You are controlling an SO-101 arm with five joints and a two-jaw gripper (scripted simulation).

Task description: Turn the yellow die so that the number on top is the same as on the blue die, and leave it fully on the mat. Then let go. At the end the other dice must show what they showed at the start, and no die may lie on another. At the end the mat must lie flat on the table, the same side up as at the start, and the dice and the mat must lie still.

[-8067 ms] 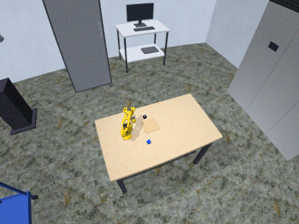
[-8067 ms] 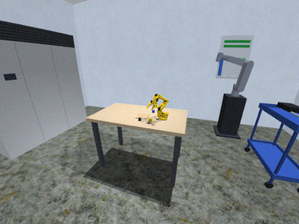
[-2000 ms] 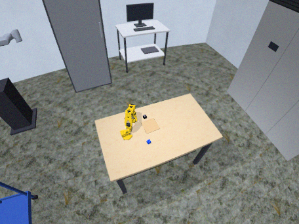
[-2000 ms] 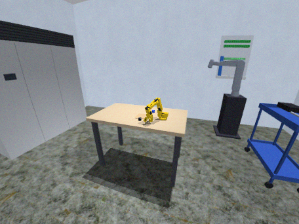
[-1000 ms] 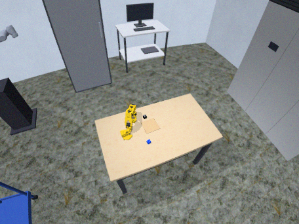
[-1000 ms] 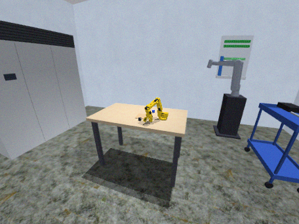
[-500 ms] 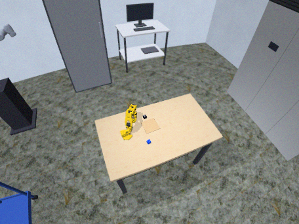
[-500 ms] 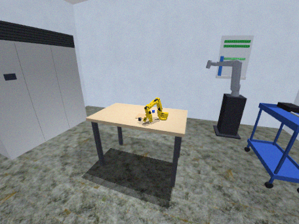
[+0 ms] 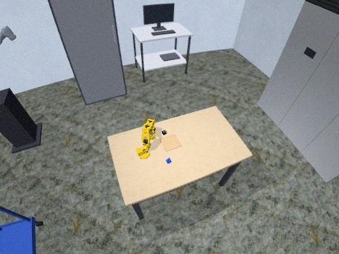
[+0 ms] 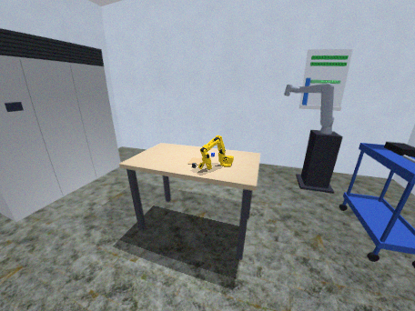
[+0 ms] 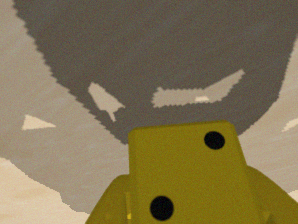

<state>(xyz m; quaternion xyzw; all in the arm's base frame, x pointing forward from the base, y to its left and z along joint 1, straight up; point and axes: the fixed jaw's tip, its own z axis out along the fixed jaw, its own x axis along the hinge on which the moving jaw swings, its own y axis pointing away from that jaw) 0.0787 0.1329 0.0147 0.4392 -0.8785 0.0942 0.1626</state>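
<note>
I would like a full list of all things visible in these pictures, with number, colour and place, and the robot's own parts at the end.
Table: one, light wood top, dark legs, middle of the room.
Mat: one, tan, on the table beside the arm.
Yellow die: one, yellow with black pips, in the lower middle of the wrist view.
Blue die: one, blue, on the table, off the mat.
Dark die: one, dark, near the mat's far corner.
Desk: one, white, with monitor and keyboard, by the far wall.
Cart: one, blue, at the room's edge.
Grey arm: one, on a black pedestal.
Cabinets: grey, along the wall.
Arm: one, yellow, on the table.
Pincer: one, yellow, shut on the yellow die.
</note>
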